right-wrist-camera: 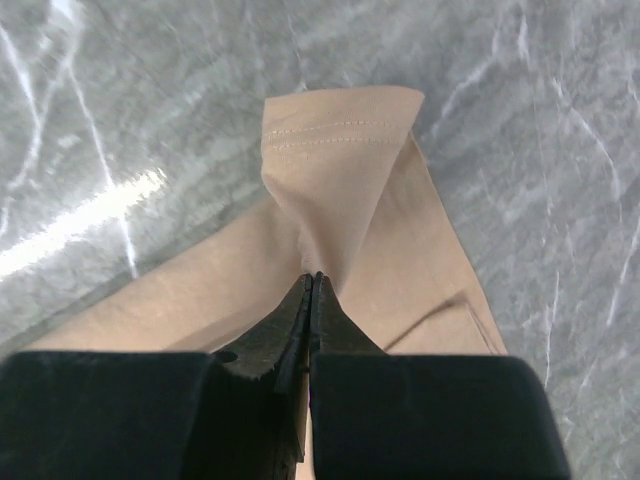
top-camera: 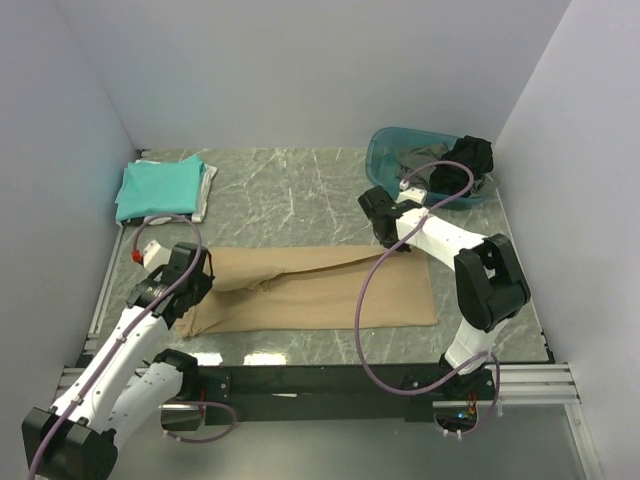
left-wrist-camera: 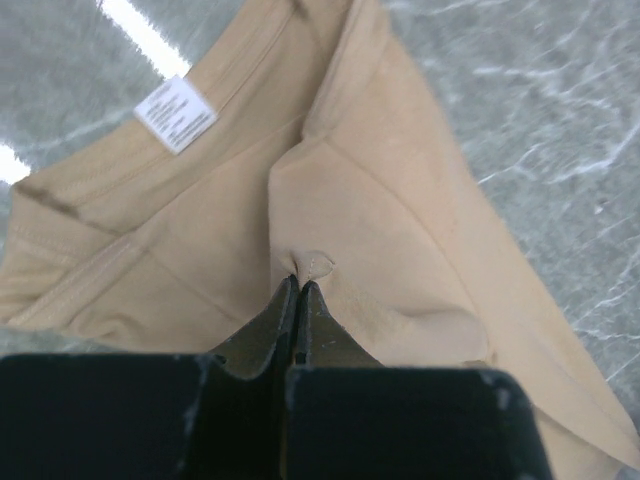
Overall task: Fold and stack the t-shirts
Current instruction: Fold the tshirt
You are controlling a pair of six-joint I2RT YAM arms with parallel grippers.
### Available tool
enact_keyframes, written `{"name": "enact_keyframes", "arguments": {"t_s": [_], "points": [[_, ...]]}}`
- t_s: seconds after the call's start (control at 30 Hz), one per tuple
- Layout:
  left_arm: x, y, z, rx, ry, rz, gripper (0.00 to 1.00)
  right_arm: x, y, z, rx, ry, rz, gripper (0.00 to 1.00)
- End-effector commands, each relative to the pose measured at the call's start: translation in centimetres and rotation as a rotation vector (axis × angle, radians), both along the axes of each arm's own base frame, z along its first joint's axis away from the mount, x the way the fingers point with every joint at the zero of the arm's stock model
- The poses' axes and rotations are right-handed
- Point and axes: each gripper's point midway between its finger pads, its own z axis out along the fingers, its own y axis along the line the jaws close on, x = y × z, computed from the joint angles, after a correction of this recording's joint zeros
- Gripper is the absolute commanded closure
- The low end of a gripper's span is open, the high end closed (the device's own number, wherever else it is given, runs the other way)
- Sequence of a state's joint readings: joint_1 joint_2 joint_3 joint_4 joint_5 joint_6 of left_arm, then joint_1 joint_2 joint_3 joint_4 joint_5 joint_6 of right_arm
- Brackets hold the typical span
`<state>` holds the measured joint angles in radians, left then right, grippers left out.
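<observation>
The tan t-shirt (top-camera: 320, 290) lies as a long folded strip across the middle of the table. My left gripper (top-camera: 205, 268) is shut on a pinch of its cloth near the collar end; in the left wrist view the gripper (left-wrist-camera: 300, 282) holds a small tuck of the tan shirt (left-wrist-camera: 400, 230) beside the white neck label (left-wrist-camera: 175, 113). My right gripper (top-camera: 385, 232) is shut on the hem end; in the right wrist view the gripper (right-wrist-camera: 316, 278) pinches the lifted hem of the tan shirt (right-wrist-camera: 340, 160). A folded teal t-shirt (top-camera: 160, 186) lies on a white one (top-camera: 206, 192) at the back left.
A clear teal bin (top-camera: 395, 150) stands at the back right with dark garments (top-camera: 462, 168) in it and over its rim. White walls close the table on three sides. A metal rail (top-camera: 380, 380) runs along the near edge.
</observation>
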<state>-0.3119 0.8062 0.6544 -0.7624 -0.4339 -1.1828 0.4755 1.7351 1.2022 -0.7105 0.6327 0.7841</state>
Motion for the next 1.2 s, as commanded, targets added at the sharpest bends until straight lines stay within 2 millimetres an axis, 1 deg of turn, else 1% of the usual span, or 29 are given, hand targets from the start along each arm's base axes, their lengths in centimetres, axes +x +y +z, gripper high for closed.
{"name": "enact_keyframes", "arguments": {"t_s": [0.0, 0.1, 0.13, 0.17, 0.2, 0.23, 0.27, 0.3, 0.33, 0.37, 0.4, 0.43, 0.47, 0.5, 0.53, 0.6, 0.67, 0.73, 0.77, 0.8, 0.83, 0.87, 0.93, 0.97, 1.0, 1.03, 1.07, 1.1, 1.17], "points": [[-1.9, -0.3, -1.5, -0.058, 0.054, 0.033, 0.99, -0.2, -0.9, 1.8, -0.033, -0.078, -0.047, 1.0], [-3.7, 0.2, -2.6, -0.073, 0.11, 0.083, 0.99, -1.7, -1.4, 2.0, -0.061, -0.068, -0.058, 1.0], [-4.2, -0.1, -3.1, -0.088, 0.127, 0.08, 0.99, -2.6, -1.7, 1.4, -0.066, -0.047, -0.058, 1.0], [-4.0, -0.6, -3.1, -0.108, 0.117, 0.061, 0.99, -3.2, -1.5, 1.0, -0.061, -0.036, -0.049, 0.99], [-4.1, -1.1, -3.2, -0.132, 0.116, 0.039, 0.99, -3.7, -1.1, 1.0, -0.041, -0.04, -0.045, 0.98], [-4.5, -1.7, -3.8, -0.162, 0.142, 0.024, 0.99, -4.7, -1.3, 0.1, -0.041, -0.016, -0.04, 0.95], [-4.8, -1.9, -4.0, -0.172, 0.155, 0.027, 0.97, -5.3, -1.4, -0.2, -0.039, -0.005, -0.038, 0.88], [-5.5, -1.7, -4.5, -0.175, 0.192, 0.054, 0.81, -5.8, -1.3, -0.2, -0.028, -0.007, -0.043, 0.84], [-5.6, -1.7, -4.1, -0.174, 0.189, 0.056, 0.75, -6.6, -1.7, -0.6, -0.034, 0.009, -0.046, 0.72], [-5.6, -1.6, -3.8, -0.169, 0.186, 0.063, 0.66, -7.2, -2.0, -0.6, -0.048, 0.017, -0.051, 0.64], [-6.2, -1.3, -3.4, -0.165, 0.196, 0.091, 0.42, -7.5, -2.1, -0.3, -0.04, 0.003, -0.058, 0.58], [-5.7, -1.0, -2.1, -0.162, 0.16, 0.104, 0.26, -8.0, -2.4, -0.4, -0.045, 0.006, -0.06, 0.45], [-5.4, -0.4, -1.4, -0.135, 0.133, 0.123, 0.1, -8.2, -2.6, -0.1, -0.045, -0.001, -0.066, 0.41], [-5.2, 0.0, -0.6, -0.128, 0.106, 0.134, 0.01, -8.1, -2.6, 0.5, -0.033, -0.025, -0.066, 0.38], [-4.9, 0.2, 0.6, -0.121, 0.075, 0.135, 0.01, -8.1, -2.6, 0.7, -0.029, -0.034, -0.063, 0.33], [-4.3, 0.6, 1.6, -0.092, 0.04, 0.129, 0.01, -7.6, -2.3, 1.6, -0.006, -0.064, -0.045, 0.3], [-2.7, -0.1, 2.7, -0.103, -0.019, 0.089, 0.01, -7.0, -1.4, 2.1, 0.034, -0.084, -0.01, 0.26], [-1.6, -1.3, 2.8, -0.106, -0.017, 0.018, 0.0, -6.0, -0.2, 2.8, 0.083, -0.113, 0.036, 0.23], [0.1, -2.3, 3.7, -0.125, -0.078, -0.022, 0.01, -5.0, 0.6, 3.2, 0.108, -0.139, 0.073, 0.18], [0.7, -3.1, 3.1, -0.124, -0.055, -0.066, 0.01, -4.5, 1.1, 3.3, 0.129, -0.145, 0.091, 0.18], [1.1, -3.5, 2.7, -0.123, -0.049, -0.087, 0.01, -4.3, 2.3, 3.0, 0.182, -0.129, 0.129, 0.17], [2.5, -4.2, 3.1, -0.135, -0.091, -0.112, 0.01, -3.3, 3.1, 3.3, 0.221, -0.158, 0.151, 0.17], [3.3, -5.1, 1.6, -0.127, -0.052, -0.157, 0.01, -3.2, 4.5, 2.1, 0.278, -0.119, 0.204, 0.16], [3.7, -5.4, 1.2, -0.128, -0.045, -0.17, 0.01, -2.6, 4.9, 1.4, 0.299, -0.111, 0.213, 0.16], [4.5, -5.8, 0.6, -0.116, -0.037, -0.183, 0.01, -2.5, 5.0, 1.1, 0.31, -0.096, 0.226, 0.16], [4.7, -5.8, 0.0, -0.11, -0.022, -0.183, 0.01, -2.5, 5.2, 0.4, 0.32, -0.078, 0.231, 0.16], [4.9, -5.9, -1.2, -0.101, 0.017, -0.182, 0.01, -2.2, 5.5, -0.4, 0.349, -0.056, 0.245, 0.16], [5.5, -6.0, -1.4, -0.095, 0.009, -0.187, 0.0, -2.2, 5.7, -0.9, 0.363, -0.043, 0.252, 0.16], [5.8, -6.3, -2.6, -0.091, 0.042, -0.197, 0.01, -2.5, 6.4, -2.2, 0.395, -0.009, 0.281, 0.16]]}}
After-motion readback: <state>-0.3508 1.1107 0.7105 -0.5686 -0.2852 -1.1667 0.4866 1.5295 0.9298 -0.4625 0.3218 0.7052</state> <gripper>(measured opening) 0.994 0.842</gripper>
